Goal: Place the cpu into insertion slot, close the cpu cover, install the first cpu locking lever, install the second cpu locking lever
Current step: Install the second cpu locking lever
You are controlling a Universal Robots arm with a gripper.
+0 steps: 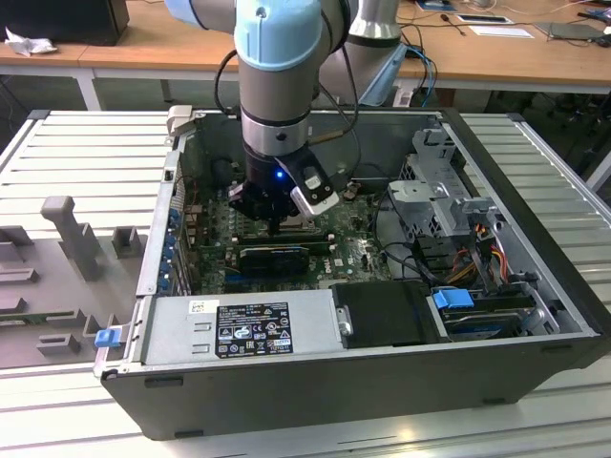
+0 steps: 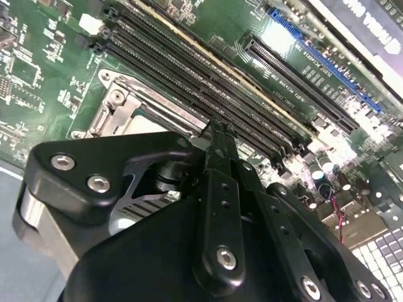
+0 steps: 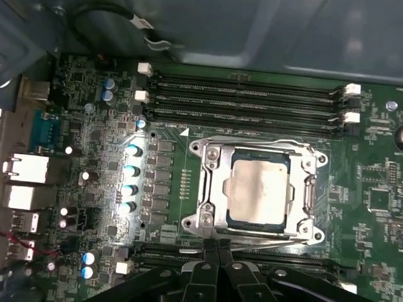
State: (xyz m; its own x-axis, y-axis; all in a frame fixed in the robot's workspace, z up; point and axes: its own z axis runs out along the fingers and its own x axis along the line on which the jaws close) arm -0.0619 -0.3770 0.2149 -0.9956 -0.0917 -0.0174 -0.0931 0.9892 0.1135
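Black gripper (image 3: pixel 217 255) fingers sit pressed together at the bottom centre of the first wrist view, tips at the near edge of the socket frame, over a thin lever rod (image 3: pixel 264 234) that runs along that edge. Nothing visible between the fingers. Second wrist view shows the same: gripper (image 2: pixel 217 135) closed to a narrow point, tip between the socket and the nearest memory slot.

Cpu (image 3: pixel 259 190) lies flat in the insertion slot (image 3: pixel 235 217), silvery top showing, centre-right of the first wrist view. Cpu cover (image 3: pixel 211 189) is down around it, the chip showing through the square cut-out. Whether the levers are latched, can't tell. In the second wrist view a corner of the cpu cover (image 2: pixel 116 104) pokes out at middle left behind the gripper body.

Beyond the socket: four long black memory slots (image 3: pixel 245 94) across the upper half of the first wrist view, on the green motherboard (image 3: pixel 378 239). A row of capacitors (image 3: pixel 131 179) stands left of the socket, rear ports (image 3: pixel 25 182) at the left edge.

Exterior view: arm (image 1: pixel 277 67) drops from top centre into the open computer case (image 1: pixel 315 391), gripper (image 1: pixel 277 229) down on the board mid-frame. Power supply (image 1: pixel 239 329) along the near wall, drive cage (image 1: pixel 444 205) right of centre. Case sits on a slatted metal table (image 1: pixel 86 143); wooden desk (image 1: pixel 172 38) behind.
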